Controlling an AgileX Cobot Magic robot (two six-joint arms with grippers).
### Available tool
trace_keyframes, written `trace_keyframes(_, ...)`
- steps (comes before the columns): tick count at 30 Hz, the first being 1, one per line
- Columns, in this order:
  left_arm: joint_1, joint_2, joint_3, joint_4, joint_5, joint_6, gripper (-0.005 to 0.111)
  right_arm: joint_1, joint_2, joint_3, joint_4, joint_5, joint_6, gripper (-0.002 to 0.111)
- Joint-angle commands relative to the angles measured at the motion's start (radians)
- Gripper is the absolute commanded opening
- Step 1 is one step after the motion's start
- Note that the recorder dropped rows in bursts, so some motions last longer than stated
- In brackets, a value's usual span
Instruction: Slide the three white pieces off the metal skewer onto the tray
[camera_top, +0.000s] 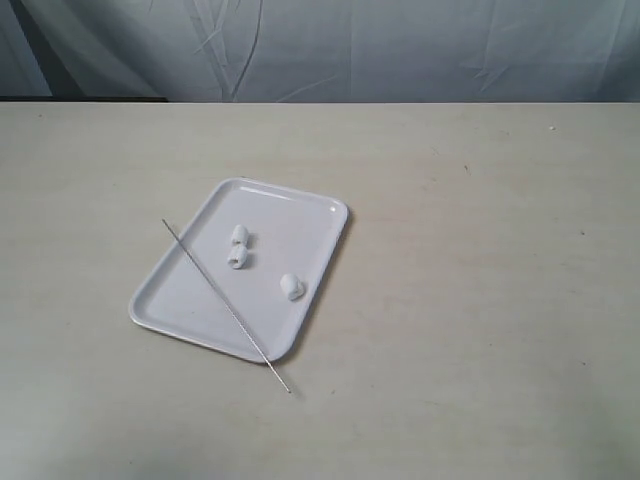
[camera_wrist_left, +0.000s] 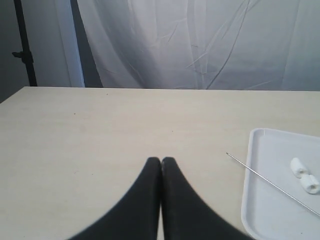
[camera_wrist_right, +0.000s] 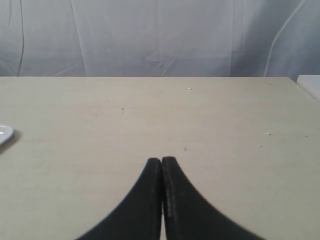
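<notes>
A white tray (camera_top: 185, 292) lies on the beige table (camera_top: 480, 300), a little left of the middle in the exterior view, turned at a slant so that one short side faces the far edge of the table.

The skewer (camera_top: 225, 303) lies bare and slantwise over the left part of the tray. Its far tip sticks out past the left rim and its near tip reaches past the near rim, out over the table. Whether that near tip touches the table cannot be told.

All three white pieces are on the tray floor, clear of the skewer. The far piece (camera_top: 239, 236) and the middle piece (camera_top: 238, 256) sit close together near the tray's centre, just to the right of the skewer; they may be touching, but that is not clear. The third piece (camera_top: 291, 287) lies apart from them, nearer the right rim.

Neither arm shows in the exterior view. In the left wrist view the left gripper (camera_wrist_left: 161, 161) has its two black fingers pressed together with nothing between them. It is above bare table, well apart from the tray, whose corner, the skewer's tip and two of the pieces show off to one side. In the right wrist view the right gripper (camera_wrist_right: 161, 161) is likewise closed and empty over bare table, with only a sliver of the tray at the picture's edge. A pale curtain (camera_top: 400, 50) hangs behind the table.
</notes>
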Motion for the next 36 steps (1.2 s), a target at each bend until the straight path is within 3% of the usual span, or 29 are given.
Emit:
trace_keyframes(1, 0.003, -0.005, 0.004, 0.001, -0.012, 0.003, 0.0, -0.007, -0.006, 0.002, 0.047, -0.01, -0.03, -0.001)
trace_keyframes(6, 0.045, -0.005, 0.004, -0.01, -0.012, -0.002, 0.0, -0.007, -0.006, 0.002, 0.169, -0.006, -0.179, -0.001)
trace_keyframes(36, 0.057, -0.005, 0.004, -0.052, -0.013, -0.004, 0.0, -0.007, -0.006, 0.002, 0.136, 0.039, -0.1, -0.001)
